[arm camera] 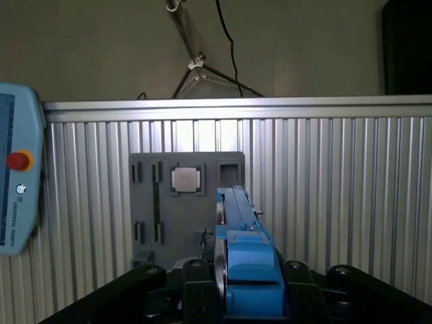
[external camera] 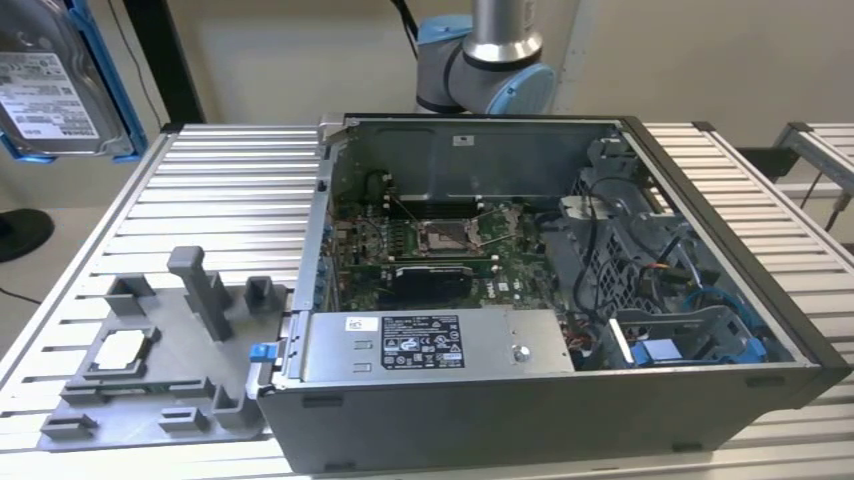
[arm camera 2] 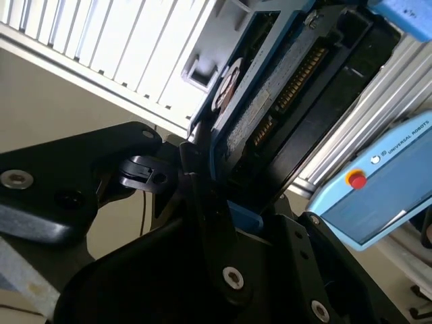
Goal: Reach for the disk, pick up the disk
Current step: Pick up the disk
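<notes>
At the upper left corner of the exterior view, the disk [external camera: 54,85] hangs in the air, clear of the desk [external camera: 227,190]. Its white label faces the camera and its blue frame runs down its side. In the first wrist view I see the disk edge-on, standing between the black fingers [arm camera: 196,287] of my claw [arm camera: 246,287], which is clamped on it from both sides. The second wrist view shows its underside, with the blue frame gripped between the same black parts.

In the middle of the exterior view the computer case [external camera: 747,300] lies open on the desk. Inside it are a green circuit board [external camera: 427,240], a long grey box [external camera: 427,345] with a black-and-white sticker along the near wall, and dark cables [external camera: 601,250] with blue fittings towards the exterior view's right.

At the lower left of that view a grey holder [external camera: 174,380] rests on the desk, with a small square silver chip [external camera: 120,348] seated in one of its recesses. One pair of slots holds a thin green memory stick; the other slots and posts carry nothing. A light blue pendant [arm camera: 17,182] with a red button is at the left edge of the first wrist view, well apart from the holder.
</notes>
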You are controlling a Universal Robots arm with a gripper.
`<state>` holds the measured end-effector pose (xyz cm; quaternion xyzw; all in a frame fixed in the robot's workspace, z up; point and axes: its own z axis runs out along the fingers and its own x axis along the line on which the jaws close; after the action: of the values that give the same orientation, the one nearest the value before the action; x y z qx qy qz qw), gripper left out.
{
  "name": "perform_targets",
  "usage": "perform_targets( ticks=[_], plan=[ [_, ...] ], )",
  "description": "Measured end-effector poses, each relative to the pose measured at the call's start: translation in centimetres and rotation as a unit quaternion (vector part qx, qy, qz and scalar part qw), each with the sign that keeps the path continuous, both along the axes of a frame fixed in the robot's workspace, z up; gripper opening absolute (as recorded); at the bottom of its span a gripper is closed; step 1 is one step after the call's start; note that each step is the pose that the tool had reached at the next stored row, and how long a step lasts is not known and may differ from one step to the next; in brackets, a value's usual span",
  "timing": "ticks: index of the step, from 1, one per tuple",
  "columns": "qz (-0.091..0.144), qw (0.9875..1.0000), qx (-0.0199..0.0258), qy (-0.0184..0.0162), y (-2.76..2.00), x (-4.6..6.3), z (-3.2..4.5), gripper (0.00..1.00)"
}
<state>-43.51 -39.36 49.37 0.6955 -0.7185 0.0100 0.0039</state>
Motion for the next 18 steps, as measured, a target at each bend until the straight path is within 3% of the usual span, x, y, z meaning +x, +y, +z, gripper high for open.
perform_targets(
  ticks=[8,18],
  plan=[
    [0.000,1.0000,0.0000,0.0000,0.00,0.3,0.05,0.00],
    [0.000,1.0000,0.0000,0.0017,0.00,2.8,0.04,0.00]
  ],
)
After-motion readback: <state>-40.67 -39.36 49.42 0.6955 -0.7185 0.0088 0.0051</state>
